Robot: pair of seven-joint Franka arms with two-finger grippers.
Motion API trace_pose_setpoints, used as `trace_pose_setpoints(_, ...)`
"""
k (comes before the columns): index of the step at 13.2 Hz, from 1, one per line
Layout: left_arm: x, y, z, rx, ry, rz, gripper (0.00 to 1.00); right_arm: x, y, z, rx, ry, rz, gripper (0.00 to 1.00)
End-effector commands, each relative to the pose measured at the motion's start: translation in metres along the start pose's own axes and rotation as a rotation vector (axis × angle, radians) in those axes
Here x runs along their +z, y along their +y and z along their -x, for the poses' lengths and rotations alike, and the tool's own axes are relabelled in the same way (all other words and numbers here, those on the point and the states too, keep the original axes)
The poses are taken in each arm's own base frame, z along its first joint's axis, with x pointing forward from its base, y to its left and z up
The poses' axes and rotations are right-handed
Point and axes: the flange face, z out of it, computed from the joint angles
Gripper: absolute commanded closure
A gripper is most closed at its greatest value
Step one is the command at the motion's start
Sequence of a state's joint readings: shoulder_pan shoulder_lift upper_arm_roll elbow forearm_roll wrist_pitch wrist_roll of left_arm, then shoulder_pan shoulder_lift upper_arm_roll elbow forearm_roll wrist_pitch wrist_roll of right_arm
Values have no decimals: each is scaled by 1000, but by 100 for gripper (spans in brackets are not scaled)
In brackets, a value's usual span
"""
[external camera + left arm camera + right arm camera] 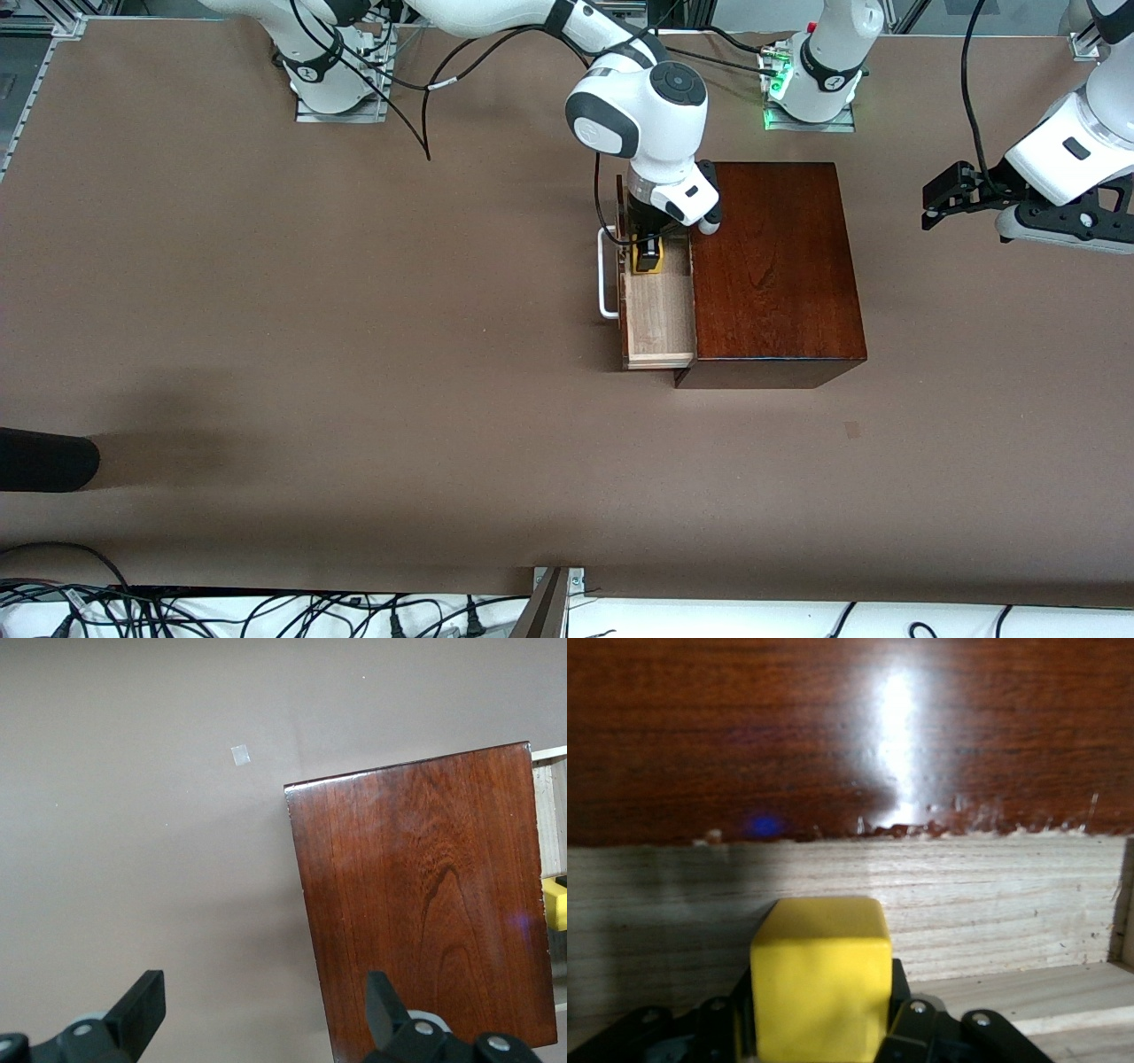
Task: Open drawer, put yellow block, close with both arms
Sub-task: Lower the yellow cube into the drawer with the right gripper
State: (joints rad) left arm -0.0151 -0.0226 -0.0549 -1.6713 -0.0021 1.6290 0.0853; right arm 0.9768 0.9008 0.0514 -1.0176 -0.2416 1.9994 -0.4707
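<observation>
The dark mahogany box (775,266) sits toward the left arm's end of the table. Its drawer (660,319) is pulled open, with its white handle (607,275) facing the right arm's end. My right gripper (647,252) reaches down into the drawer and is opening to let go of the yellow block (647,264). In the right wrist view the block (821,974) sits between the fingers of the gripper (821,1028), close to the pale drawer wall (992,904). My left gripper (928,206) is open and empty, waiting in the air beside the box. Its wrist view shows the gripper (266,1005), the box top (425,895) and the block (555,902).
A black object (44,459) pokes in at the table's edge at the right arm's end. A small pale patch (852,430) lies on the table nearer the front camera than the box. Cables (266,611) run along the near edge.
</observation>
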Motion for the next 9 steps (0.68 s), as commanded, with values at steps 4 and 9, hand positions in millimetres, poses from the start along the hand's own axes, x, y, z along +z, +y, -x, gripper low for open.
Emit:
trace_pose_setpoints(4, -7, 1, -4, 18, -4, 12, 0, -24, 15, 0, 30, 39, 8, 0)
trace_pose_setpoints(9, -8, 0, -3, 19, -2, 14, 0, -153, 97, 63, 210, 203, 6, 0)
